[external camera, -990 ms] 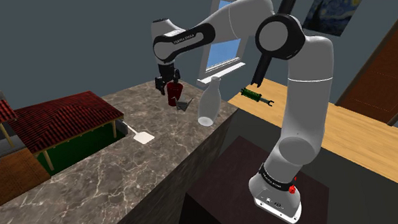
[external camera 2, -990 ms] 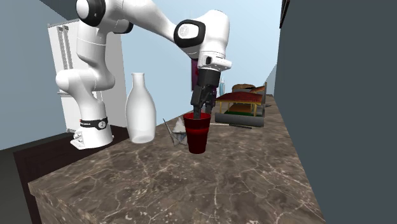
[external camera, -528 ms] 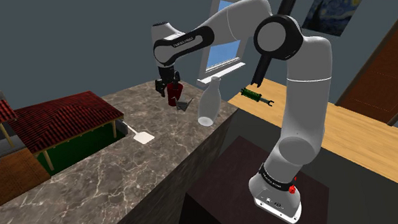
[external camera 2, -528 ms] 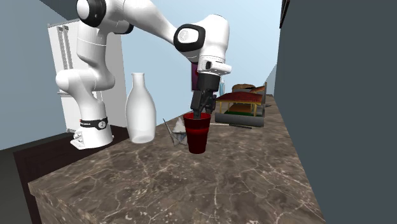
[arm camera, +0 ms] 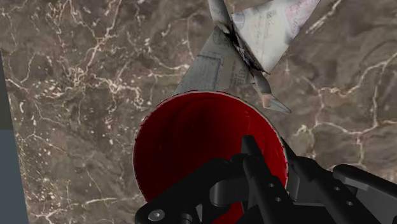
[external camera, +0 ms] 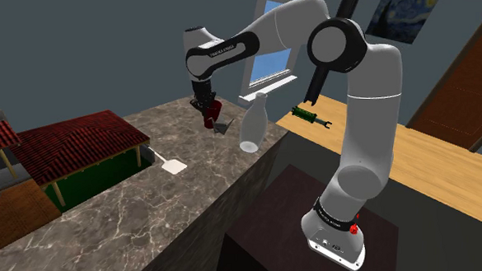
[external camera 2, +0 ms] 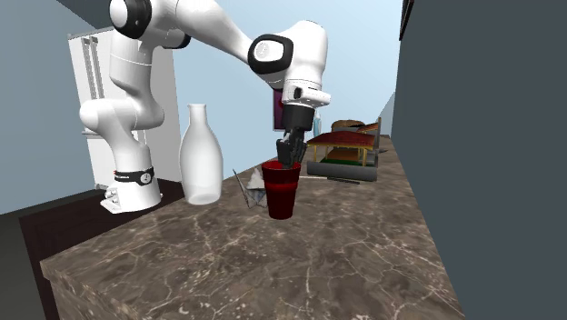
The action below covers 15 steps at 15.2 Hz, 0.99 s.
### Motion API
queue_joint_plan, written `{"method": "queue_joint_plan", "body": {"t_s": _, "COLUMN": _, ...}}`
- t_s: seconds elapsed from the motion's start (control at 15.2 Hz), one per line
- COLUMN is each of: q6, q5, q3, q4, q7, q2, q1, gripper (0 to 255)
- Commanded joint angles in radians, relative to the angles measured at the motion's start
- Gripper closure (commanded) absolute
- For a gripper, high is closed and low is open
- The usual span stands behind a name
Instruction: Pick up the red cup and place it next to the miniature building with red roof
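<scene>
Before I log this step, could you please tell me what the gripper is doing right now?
Gripper: shut on the red cup, pinching its rim with one finger inside and one outside.

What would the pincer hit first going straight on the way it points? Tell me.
The pincer points down, clasping the red cup by its rim. Straight on, the cup's base would likely press into the counter first; any gap beneath is unclear.

No text can be read. Small white lettering is seen on the arm's forearm (external camera: pixel 223 47) and on the dark band (external camera: pixel 334 218) near its base, and faint print on the folded paper (arm camera: pixel 270 28), but none can be made out.
</scene>
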Motion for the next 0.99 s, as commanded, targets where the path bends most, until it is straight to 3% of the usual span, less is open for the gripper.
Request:
{"method": "queue_joint_plan", "body": {"t_s": 0.0, "q6": 0.000, "q5": 0.000, "q3": 0.000, "q4": 0.000, "q7": 0.000, "q2": 0.000, "q1": 0.000, "gripper": 255}}
{"method": "queue_joint_plan", "body": {"t_s": 0.92, "q6": -0.125, "q5": 0.014, "q3": 0.005, "q4": 0.077, "q7": -0.025, "q2": -0.050, "q1": 0.001, "gripper": 255}}
